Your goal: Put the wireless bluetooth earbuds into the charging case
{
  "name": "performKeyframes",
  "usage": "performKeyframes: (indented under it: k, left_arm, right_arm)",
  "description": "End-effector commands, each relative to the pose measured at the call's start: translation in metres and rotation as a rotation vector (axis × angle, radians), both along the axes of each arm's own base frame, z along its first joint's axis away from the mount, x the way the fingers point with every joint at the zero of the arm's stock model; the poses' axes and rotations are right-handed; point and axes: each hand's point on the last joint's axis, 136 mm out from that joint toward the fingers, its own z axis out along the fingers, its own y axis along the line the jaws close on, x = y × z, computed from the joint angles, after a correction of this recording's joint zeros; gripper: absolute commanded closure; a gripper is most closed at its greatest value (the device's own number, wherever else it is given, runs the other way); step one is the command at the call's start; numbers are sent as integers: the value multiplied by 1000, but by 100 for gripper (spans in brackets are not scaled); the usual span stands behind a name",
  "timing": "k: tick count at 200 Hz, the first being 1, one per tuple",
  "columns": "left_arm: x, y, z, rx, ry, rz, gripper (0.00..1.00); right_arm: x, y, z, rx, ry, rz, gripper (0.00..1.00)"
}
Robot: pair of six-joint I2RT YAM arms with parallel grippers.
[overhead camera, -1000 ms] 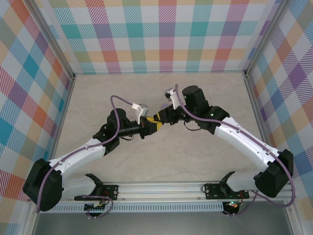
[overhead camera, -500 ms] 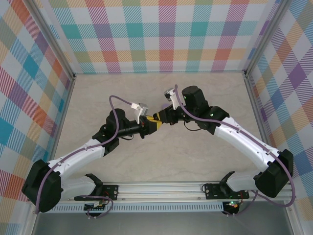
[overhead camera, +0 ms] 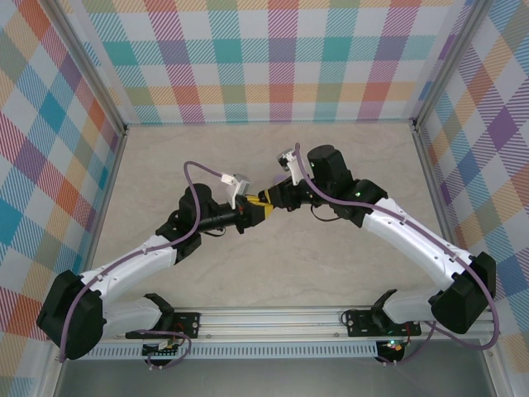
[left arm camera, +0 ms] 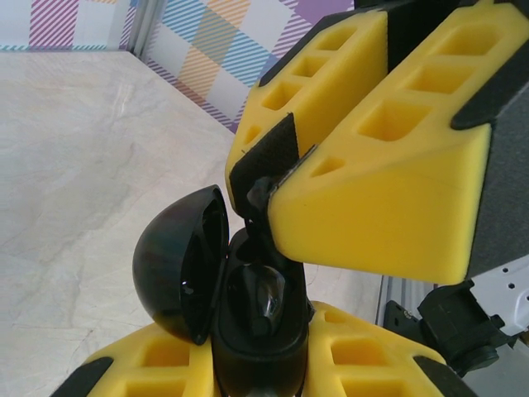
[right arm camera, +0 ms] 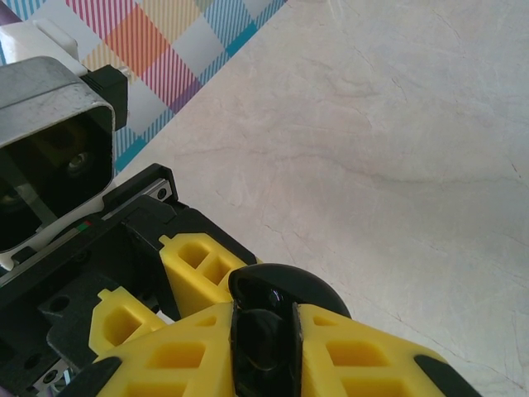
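My left gripper (left arm camera: 261,351) is shut on the black charging case (left arm camera: 258,331), which stands upright between its yellow fingers. The case's domed lid (left arm camera: 178,260) hangs open to the left, and one black earbud (left arm camera: 266,294) sits in the case's seat. My right gripper (left arm camera: 266,188) comes down from above, shut on another small black earbud (left arm camera: 259,195) right at the case's top edge. In the right wrist view that earbud (right arm camera: 263,343) is pinched in the right gripper (right arm camera: 264,331), with the lid (right arm camera: 291,285) just beyond. Both grippers (overhead camera: 263,207) meet above the table's middle.
The pale marbled table (overhead camera: 335,133) is bare around the arms but for a small pale purple thing just behind the grippers. Plaid walls (overhead camera: 273,58) close in the back and sides, with a metal rail (overhead camera: 273,318) along the near edge. The left wrist's camera housing (right arm camera: 50,157) sits close to the right fingers.
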Motion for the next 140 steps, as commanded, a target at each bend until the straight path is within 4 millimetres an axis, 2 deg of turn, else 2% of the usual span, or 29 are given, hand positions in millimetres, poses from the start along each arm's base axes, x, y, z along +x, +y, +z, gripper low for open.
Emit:
performKeyframes:
  k: [1, 62, 140]
  left_arm:
    - [-1, 2, 25, -41, -71, 18, 94]
    - [0, 2, 26, -43, -73, 22, 94]
    - [-3, -1, 28, -46, -74, -7, 94]
  right_arm:
    - [-11, 1, 5, -1, -4, 50, 77]
    - [-19, 3, 5, 1, 12, 88, 75]
    - [-19, 3, 6, -2, 10, 87, 69]
